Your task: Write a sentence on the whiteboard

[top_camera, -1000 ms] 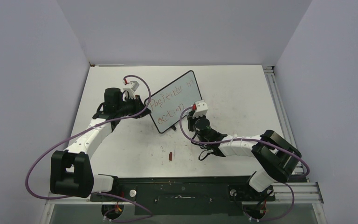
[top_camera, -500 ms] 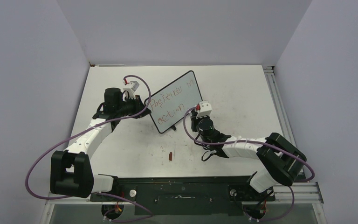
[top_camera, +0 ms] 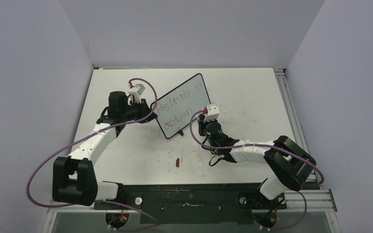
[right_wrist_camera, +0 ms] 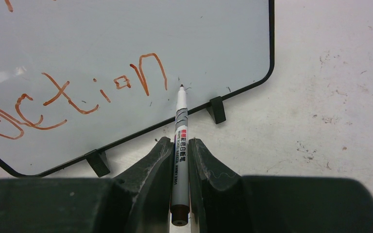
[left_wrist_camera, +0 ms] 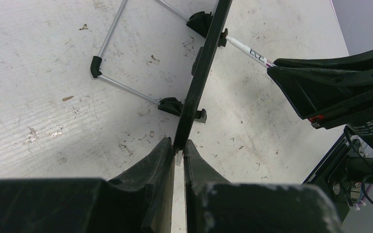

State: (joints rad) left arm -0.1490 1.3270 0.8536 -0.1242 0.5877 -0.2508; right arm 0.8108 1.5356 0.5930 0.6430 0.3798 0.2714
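Note:
The whiteboard (top_camera: pixel 188 99) stands tilted on its little black feet, mid-table. The sentence (top_camera: pixel 175 112) runs across it in two reddish slanted lines. The lower line reads "action" in the right wrist view (right_wrist_camera: pixel 77 97). My left gripper (top_camera: pixel 150 108) is shut on the board's left edge, seen edge-on in the left wrist view (left_wrist_camera: pixel 178 143). My right gripper (right_wrist_camera: pixel 179 143) is shut on a white marker (right_wrist_camera: pixel 180 127). The marker's tip is at the board face (right_wrist_camera: pixel 126 34) just right of the last "n"; I cannot tell if it touches. The right gripper (top_camera: pixel 201 125) sits just off the board's lower right.
A small red marker cap (top_camera: pixel 177 162) lies on the table near the front. The board's wire stand (left_wrist_camera: pixel 126 86) props it from behind. A metal rail (top_camera: pixel 291 114) runs along the table's right edge. The tabletop (top_camera: pixel 252 97) is smudged.
My right gripper with the marker drifted slightly right, then came back toward the board. The left gripper and board have not moved.

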